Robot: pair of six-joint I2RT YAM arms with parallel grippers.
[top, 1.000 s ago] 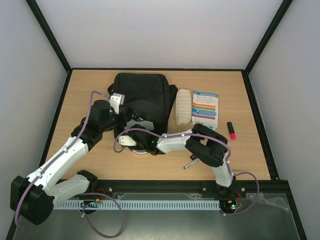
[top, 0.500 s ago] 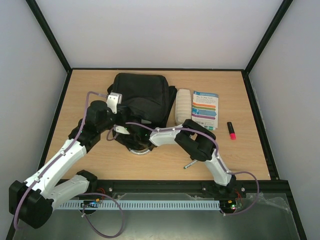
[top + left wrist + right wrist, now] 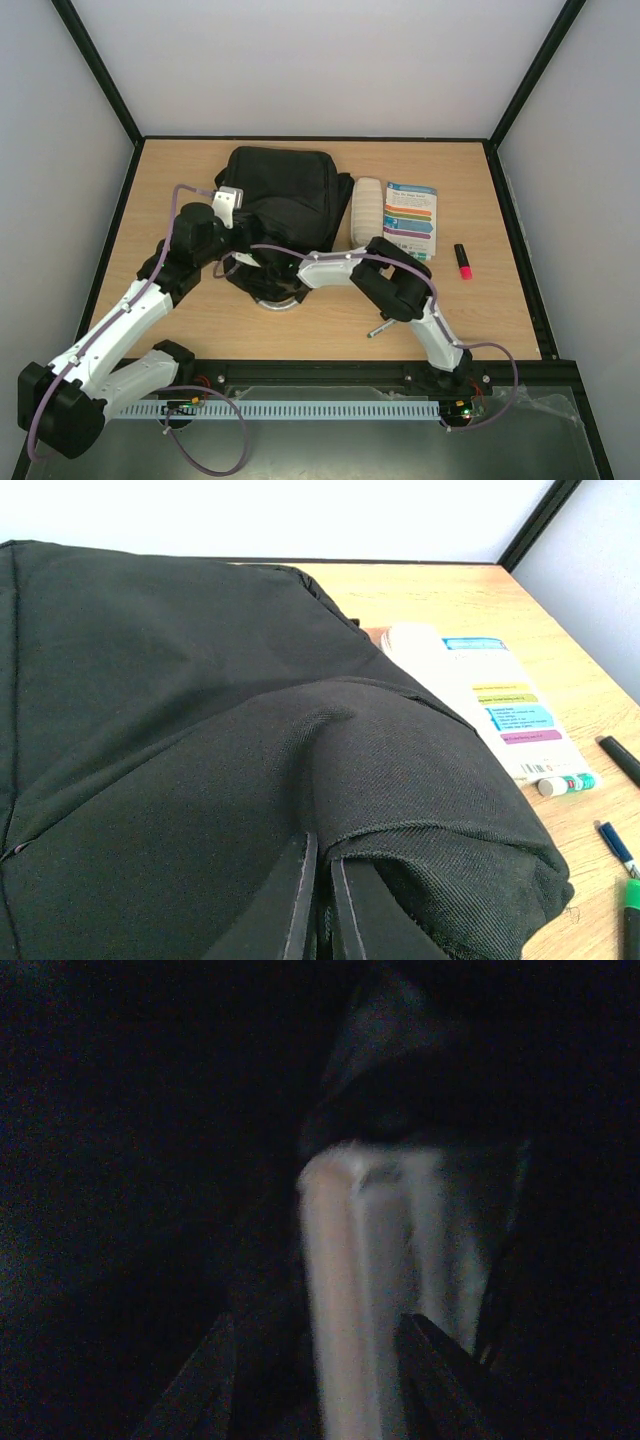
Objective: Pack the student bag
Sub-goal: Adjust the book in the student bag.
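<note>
The student bag (image 3: pixel 285 190) is a large black backpack lying at the back middle of the table, its grey loop handle (image 3: pixel 280 304) toward me. My left gripper (image 3: pixel 236 250) is shut on the fabric edge of the bag's mouth and holds it up; the left wrist view shows the gripper (image 3: pixel 322 850) pinching the black cloth (image 3: pixel 200 730). My right arm (image 3: pixel 340 268) reaches into the mouth, its gripper partly hidden inside. In the dark right wrist view the gripper (image 3: pixel 318 1322) is open around a pale long thing (image 3: pixel 360 1260).
Right of the bag lie a white pencil case (image 3: pixel 366 212) and a coloured booklet (image 3: pixel 411 218). A red highlighter (image 3: pixel 463 261) lies farther right. A pen (image 3: pixel 380 329) lies near my right arm. A glue stick (image 3: pixel 565 783) lies by the booklet.
My right arm has moved slightly back at the bag's mouth, and its gripper still partly shows from above. My left gripper has stayed in place, still holding the bag's edge.
</note>
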